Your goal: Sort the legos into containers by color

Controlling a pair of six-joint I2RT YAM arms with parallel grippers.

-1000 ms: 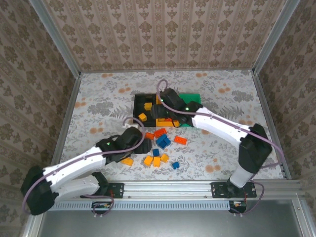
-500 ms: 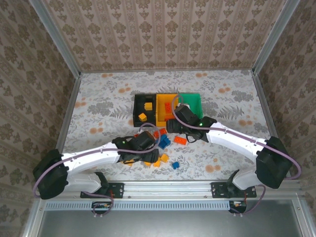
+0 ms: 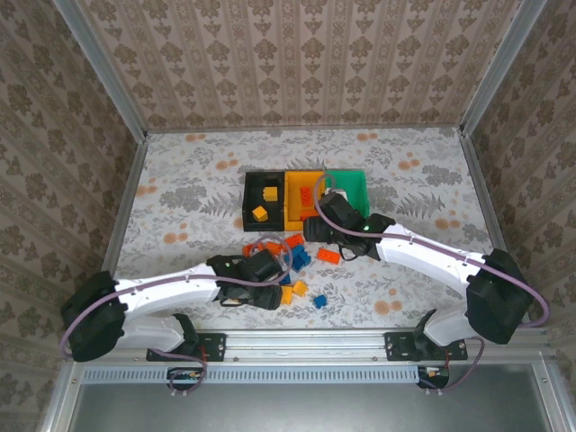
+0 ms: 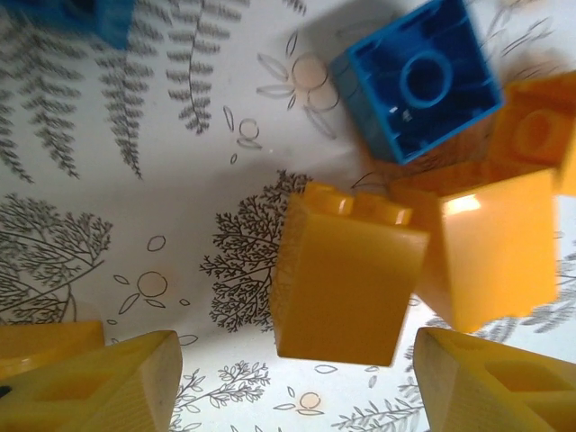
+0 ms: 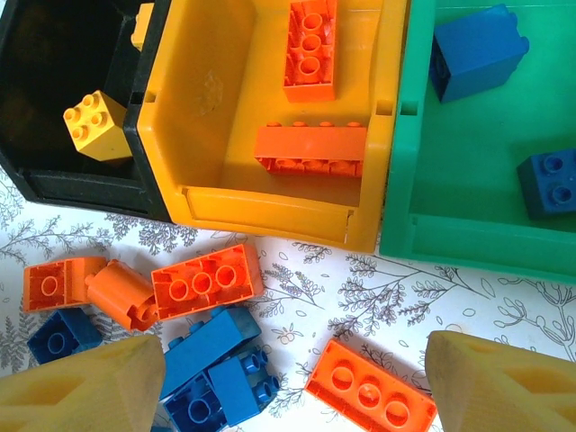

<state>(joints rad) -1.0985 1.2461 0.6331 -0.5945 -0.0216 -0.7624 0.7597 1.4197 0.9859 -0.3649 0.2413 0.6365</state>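
The containers stand in a row: black [image 3: 261, 200], orange-yellow [image 3: 304, 200] and green [image 3: 349, 187]. In the right wrist view the black bin [image 5: 54, 171] holds two yellow bricks [image 5: 94, 124], the orange-yellow bin [image 5: 270, 211] two red-orange bricks [image 5: 310, 47], the green bin [image 5: 468, 238] two blue bricks [image 5: 475, 49]. Loose legos [image 3: 299, 259] lie in front of them. My left gripper [image 4: 297, 373] is open low over the table, a yellow brick [image 4: 346, 270] lying just ahead between its fingertips, untouched. My right gripper [image 5: 295, 346] hangs open above a red-orange brick [image 5: 371, 385] and blue bricks [image 5: 216, 360].
Beside the yellow brick lie a second yellow brick [image 4: 490, 247] and an upturned blue one [image 4: 418, 76]. A lone blue brick [image 3: 319, 301] sits near the front rail. Patterned walls close in the table on three sides.
My left arm has come down to the yellow bricks and its jaws have narrowed. My right arm has drawn back from over the bins to the loose pile, jaws unchanged.
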